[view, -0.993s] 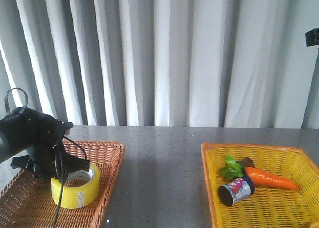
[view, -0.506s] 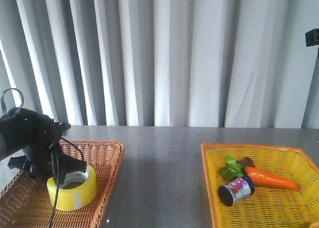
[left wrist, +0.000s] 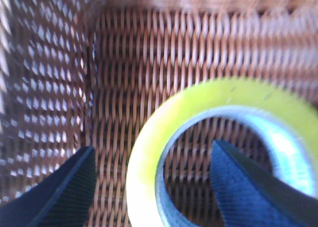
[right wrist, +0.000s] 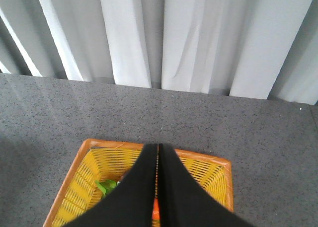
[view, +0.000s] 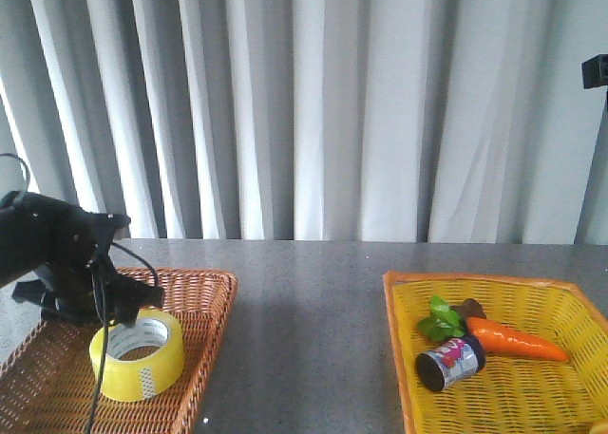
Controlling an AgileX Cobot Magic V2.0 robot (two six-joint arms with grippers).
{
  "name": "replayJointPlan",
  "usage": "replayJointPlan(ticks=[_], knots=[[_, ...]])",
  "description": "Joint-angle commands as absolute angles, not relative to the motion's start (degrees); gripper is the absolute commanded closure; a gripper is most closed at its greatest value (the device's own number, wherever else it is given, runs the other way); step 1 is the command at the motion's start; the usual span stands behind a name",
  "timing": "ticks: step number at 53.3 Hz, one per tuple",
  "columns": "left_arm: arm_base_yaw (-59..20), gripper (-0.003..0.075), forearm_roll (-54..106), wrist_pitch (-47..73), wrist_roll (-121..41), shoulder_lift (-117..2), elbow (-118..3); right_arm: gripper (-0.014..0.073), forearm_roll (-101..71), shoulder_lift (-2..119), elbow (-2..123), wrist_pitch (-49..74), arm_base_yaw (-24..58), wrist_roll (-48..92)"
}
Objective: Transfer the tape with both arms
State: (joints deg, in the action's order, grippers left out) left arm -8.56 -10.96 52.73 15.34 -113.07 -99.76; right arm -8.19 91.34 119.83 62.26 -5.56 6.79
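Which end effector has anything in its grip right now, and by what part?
Neither grips yet. The left end effector is open, straddling the tape wall: one finger inside the core, one outside. The right end effector is shut, empty.

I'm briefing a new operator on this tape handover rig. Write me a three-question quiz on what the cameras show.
1. True or false: the tape lies in the yellow basket.
2. Which gripper has its fingers pressed together: left or right?
3. Fill in: one finger of the left gripper sits inside the roll's ____.

Key: 1. False, it is in the brown wicker basket. 2. Right. 3. Core; the other finger is outside the roll.
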Motion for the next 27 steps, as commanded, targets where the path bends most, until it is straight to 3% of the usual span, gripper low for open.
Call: replayJointPlan(ticks=[1,27], knots=[[-8.6,0.0321,-11.3,46.2,15.3,-105.1,-101.5,0.0601,-8.3,89.7,121.3,58.4,-5.8,7.4],[-8.6,0.0591,-11.4,34.5,15.3,-81.7,-101.5,0.0601,-8.3,89.7,121.3,58.5,-5.8,7.4]])
